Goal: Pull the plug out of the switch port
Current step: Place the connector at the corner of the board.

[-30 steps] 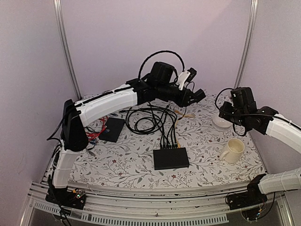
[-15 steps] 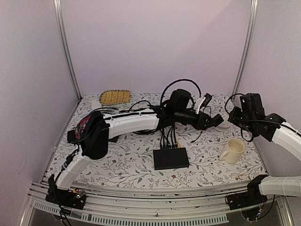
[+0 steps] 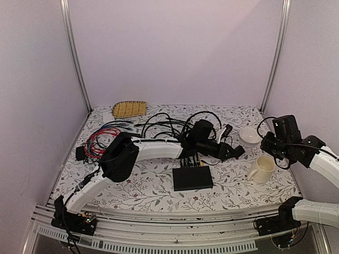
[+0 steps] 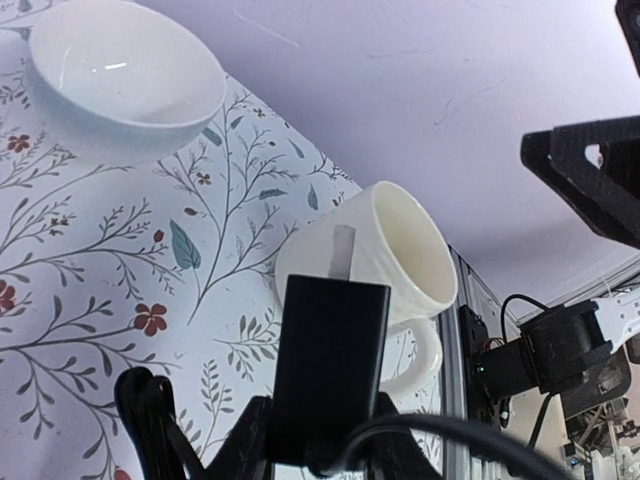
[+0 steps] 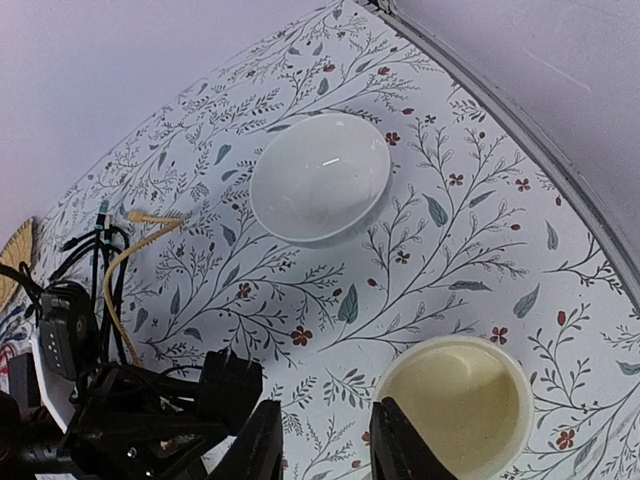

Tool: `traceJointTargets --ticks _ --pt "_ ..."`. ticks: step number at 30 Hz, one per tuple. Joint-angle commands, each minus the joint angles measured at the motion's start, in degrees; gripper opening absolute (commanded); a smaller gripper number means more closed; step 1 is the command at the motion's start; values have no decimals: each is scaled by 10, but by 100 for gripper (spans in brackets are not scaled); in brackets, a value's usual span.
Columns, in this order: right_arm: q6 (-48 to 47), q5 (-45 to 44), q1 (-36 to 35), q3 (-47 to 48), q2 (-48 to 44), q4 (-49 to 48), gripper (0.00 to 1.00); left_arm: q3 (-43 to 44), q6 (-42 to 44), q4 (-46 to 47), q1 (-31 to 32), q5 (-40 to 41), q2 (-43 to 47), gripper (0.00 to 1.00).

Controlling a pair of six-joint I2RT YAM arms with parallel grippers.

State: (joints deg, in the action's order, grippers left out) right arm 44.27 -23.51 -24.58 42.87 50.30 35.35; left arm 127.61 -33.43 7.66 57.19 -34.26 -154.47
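Note:
The switch [image 3: 193, 178], a flat black box, lies at the table's front centre with several cable plugs [image 3: 190, 162] in its far edge. My left gripper [image 3: 237, 152] hangs low just right of those plugs. In the left wrist view it [image 4: 325, 420] is shut on a black block-shaped plug [image 4: 330, 350] with a pale stub at its tip and a cable looping in front. I cannot tell whether this plug came from the switch. My right gripper [image 3: 267, 144] [image 5: 325, 445] is open over the mug, nothing between its fingers.
A cream mug [image 3: 263, 168] [image 5: 455, 405] stands right of the switch, with a white bowl [image 3: 249, 136] [image 5: 320, 175] behind it. Black cables [image 3: 164, 124] tangle behind the switch, red ones [image 3: 98, 140] to the left. A wicker tray [image 3: 128, 108] sits at the back left.
My left arm has swung down from high at the back to low beside the switch's far edge. The right gripper has dropped toward the mug and its jaws have narrowed.

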Motion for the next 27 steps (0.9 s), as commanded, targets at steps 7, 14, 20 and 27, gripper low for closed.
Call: traceJointTargets --ticks 7,14,20,27 --pt "47 75 0 -29 -9 35 26 -8 -67 45 -25 -2 -56 46" --pt "41 81 -42 -4 48 13 26 -8 -76 42 -36 -11 -46 64" --pt "38 68 -86 27 97 -6 27 -12 -59 -22 -45 -9 1 66" --pt "34 92 -123 30 140 -46 29 -40 14 -174 -46 -7 77 66"
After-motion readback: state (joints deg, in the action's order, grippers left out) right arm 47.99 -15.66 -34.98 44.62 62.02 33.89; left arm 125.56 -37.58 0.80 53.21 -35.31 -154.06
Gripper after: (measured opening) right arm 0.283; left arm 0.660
